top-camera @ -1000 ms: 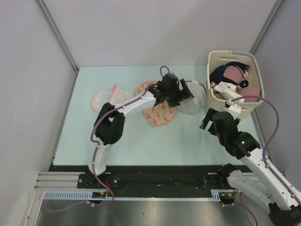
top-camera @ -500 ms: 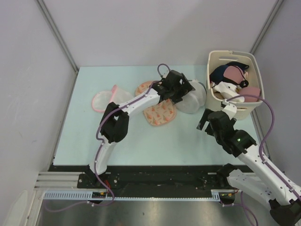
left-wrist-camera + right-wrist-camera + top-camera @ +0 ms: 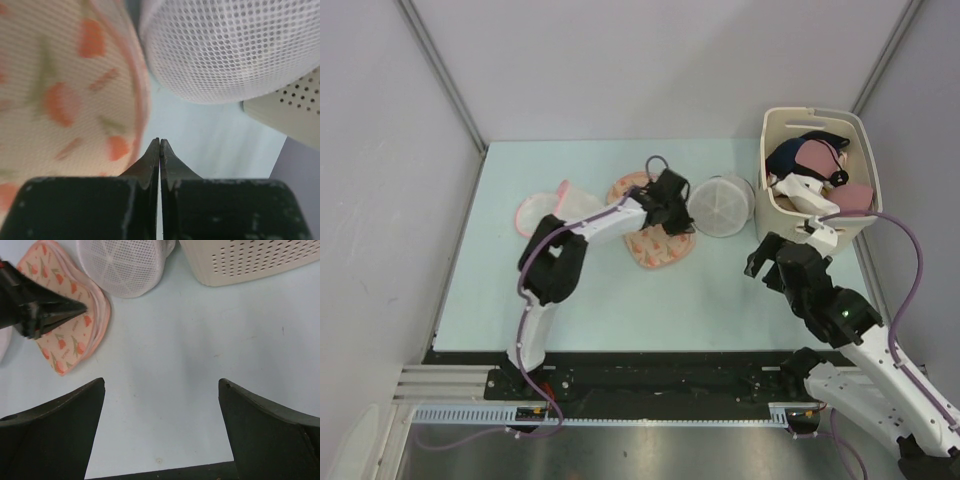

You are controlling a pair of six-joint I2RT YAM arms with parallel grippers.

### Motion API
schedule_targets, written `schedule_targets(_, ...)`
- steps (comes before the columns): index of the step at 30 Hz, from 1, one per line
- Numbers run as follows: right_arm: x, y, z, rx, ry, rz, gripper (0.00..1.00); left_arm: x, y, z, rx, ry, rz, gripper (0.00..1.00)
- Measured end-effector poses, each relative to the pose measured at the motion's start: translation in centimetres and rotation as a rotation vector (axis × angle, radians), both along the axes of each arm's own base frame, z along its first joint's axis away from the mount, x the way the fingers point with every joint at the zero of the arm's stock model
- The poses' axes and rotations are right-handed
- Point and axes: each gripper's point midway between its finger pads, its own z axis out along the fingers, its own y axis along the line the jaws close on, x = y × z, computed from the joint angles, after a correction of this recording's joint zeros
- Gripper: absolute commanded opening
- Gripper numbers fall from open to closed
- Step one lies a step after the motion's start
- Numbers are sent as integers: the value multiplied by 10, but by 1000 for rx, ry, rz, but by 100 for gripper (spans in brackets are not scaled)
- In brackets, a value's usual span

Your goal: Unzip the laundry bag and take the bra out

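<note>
My table is pale blue, with grey walls all around. My left gripper is pressed together with nothing in it, right by the carrot-print bag near the middle of the table. My right gripper is wide apart over the right side. The white bag lies just beside the basket in the far right corner. I cannot see its zip or its inside. My arm hides part of the carrot-print bag.

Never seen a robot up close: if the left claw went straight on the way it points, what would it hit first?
The left gripper would likely meet the bare table, short of the white mesh laundry bag; depth is unclear.
</note>
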Motion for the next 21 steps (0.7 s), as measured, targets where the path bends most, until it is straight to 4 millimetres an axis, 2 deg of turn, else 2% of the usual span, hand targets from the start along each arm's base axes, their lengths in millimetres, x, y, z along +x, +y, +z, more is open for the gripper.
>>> schedule_targets(3,-1,0,3,11,-14,-1,100,1,40,26,-28,-53,-42,0)
schedule_targets(6,1,1,3,8,-13,1,100,12,78,79,-43,-192,-60,0)
schedule_targets(8,4,2,2,7,-13,1,100,18,84,115,-47,-309,-84,1)
schedule_targets(10,6,4,2,6,-14,3,100,15,77,144,-44,-408,-133,15)
schedule_targets(11,6,4,2,6,-14,3,100,13,71,152,-31,-441,-161,29)
schedule_targets(12,7,5,2,5,-12,3,100,11,62,156,-13,-468,-196,72)
schedule_targets(14,7,5,1,2,-9,3,100,10,40,160,34,-522,-269,99)
schedule_targets(18,6,-1,0,-14,-7,-19,100,14,5,147,112,-545,-373,100)
schedule_targets(21,4,-6,-1,-28,-3,-40,100,28,-9,126,178,-543,-427,100)
